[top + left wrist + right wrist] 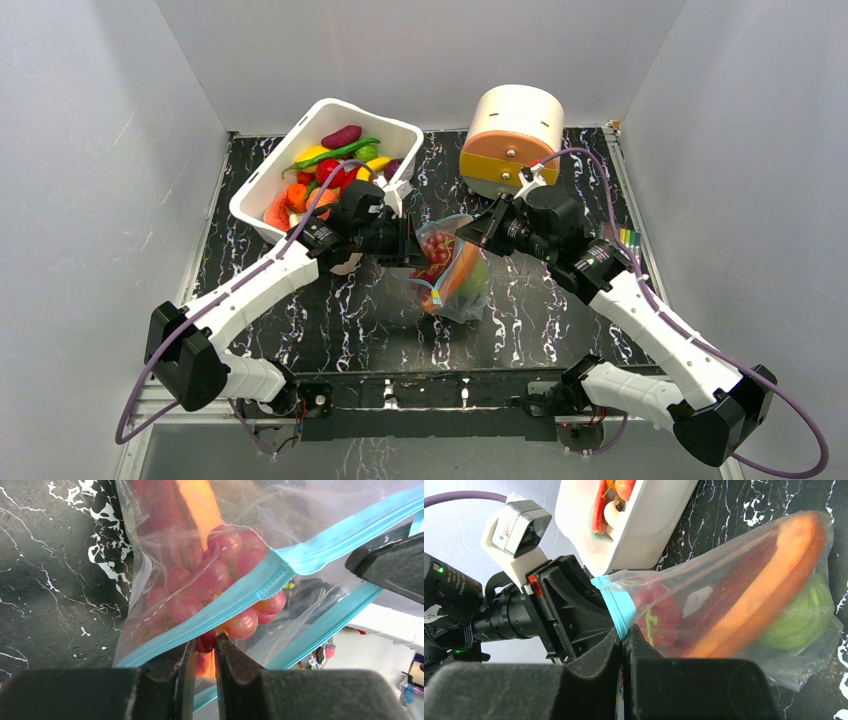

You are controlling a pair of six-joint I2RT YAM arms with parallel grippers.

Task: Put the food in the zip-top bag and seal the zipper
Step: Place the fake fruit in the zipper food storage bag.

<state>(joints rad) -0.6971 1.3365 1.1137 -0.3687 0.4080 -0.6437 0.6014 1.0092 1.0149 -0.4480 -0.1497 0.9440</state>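
Note:
The clear zip-top bag (462, 300) hangs between my two grippers over the middle of the table. Inside it lie an orange carrot (764, 585), a green piece (804, 620) and dark red food. My left gripper (206, 642) is nearly shut, close to the red grapes (243, 622), which sit right in the bag's mouth. The blue-teal zipper (240, 597) runs slantwise across them, its two strips apart. My right gripper (625, 632) is shut on the zipper's (616, 605) end. In the top view the left gripper (410, 240) and right gripper (475, 232) face each other across the bag.
A white bin (262, 190) with several more toy fruits and vegetables stands at the back left, close behind the left arm. A cream and orange round drum (512, 130) stands at the back right. Grey walls close in the black marbled table (340, 320) on three sides.

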